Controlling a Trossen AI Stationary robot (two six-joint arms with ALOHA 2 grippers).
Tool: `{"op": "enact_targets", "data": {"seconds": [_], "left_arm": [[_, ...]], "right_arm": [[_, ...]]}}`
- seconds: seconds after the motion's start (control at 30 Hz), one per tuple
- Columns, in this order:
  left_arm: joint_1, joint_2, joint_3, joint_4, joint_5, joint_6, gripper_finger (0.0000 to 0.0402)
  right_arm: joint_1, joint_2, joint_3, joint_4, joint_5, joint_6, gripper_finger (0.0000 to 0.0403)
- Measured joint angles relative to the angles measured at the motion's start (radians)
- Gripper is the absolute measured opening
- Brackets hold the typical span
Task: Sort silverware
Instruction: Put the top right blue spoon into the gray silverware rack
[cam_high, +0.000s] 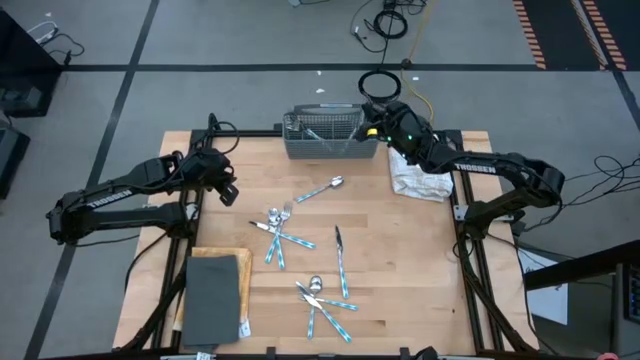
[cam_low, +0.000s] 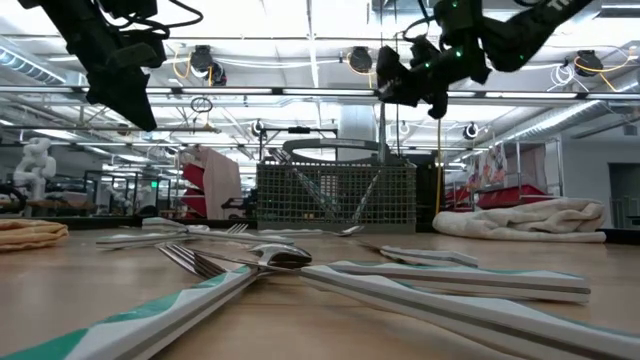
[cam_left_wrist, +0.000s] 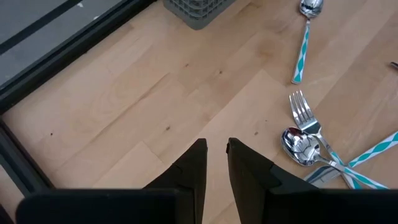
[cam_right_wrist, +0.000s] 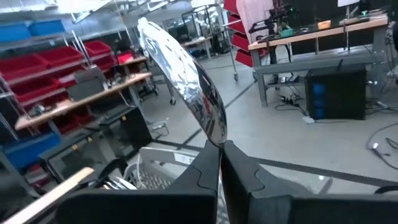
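My right gripper (cam_high: 373, 124) hangs level above the right end of the grey wire-mesh basket (cam_high: 322, 135), shut on one piece of silverware; its shiny metal head (cam_right_wrist: 183, 74) juts out beyond the fingers. The piece's handle is hidden. Several other forks, spoons and knives with blue patterned handles lie flat on the wooden table: a spoon (cam_high: 322, 189), a heap (cam_high: 278, 228), a knife (cam_high: 340, 250) and a near heap (cam_high: 325, 300). My left gripper (cam_high: 228, 192) hovers over the table's left side, its fingers (cam_left_wrist: 193, 168) a narrow gap apart with nothing between them. My right gripper pinches the piece between its two fingers where the shiny head narrows (cam_right_wrist: 216, 138). The fingers come at it level, lying across it. The head stands up past the fingers, clear of the basket (cam_right_wrist: 149, 174); the fingers hide what lies below them.
The basket (cam_low: 335, 195) stands at the table's far edge, middle. A crumpled white towel (cam_high: 418, 178) lies at the far right. A dark grey mat (cam_high: 213, 295) lies on a wooden board at the near left. The bare wood shows between the heaps.
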Motion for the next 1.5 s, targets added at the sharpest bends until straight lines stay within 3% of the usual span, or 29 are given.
{"op": "enact_targets", "data": {"seconds": [0.3, 0.47, 1.0, 1.13, 1.5], "left_arm": [[0.000, 0.000, 0.000, 0.001, 0.000, -0.001, 0.0070], [0.000, 0.000, 0.000, 0.002, 0.000, -0.001, 0.0070], [0.000, 0.000, 0.000, 0.003, -0.003, 0.000, 0.0070], [0.000, 0.000, 0.000, 0.002, -0.004, 0.000, 0.0070], [0.000, 0.000, 0.000, 0.002, -0.008, 0.000, 0.0070]], "right_arm": [[0.004, -0.110, -0.077, 0.010, 0.137, -0.045, 0.0000], [-0.027, -0.129, -0.080, -0.098, 0.101, -0.009, 0.0000], [-0.029, -0.005, -0.080, -0.120, 0.088, 0.089, 0.0005], [-0.029, 0.011, -0.080, -0.140, 0.094, 0.136, 0.0029], [-0.029, -0.023, -0.080, -0.098, 0.094, 0.120, 0.0142]]}}
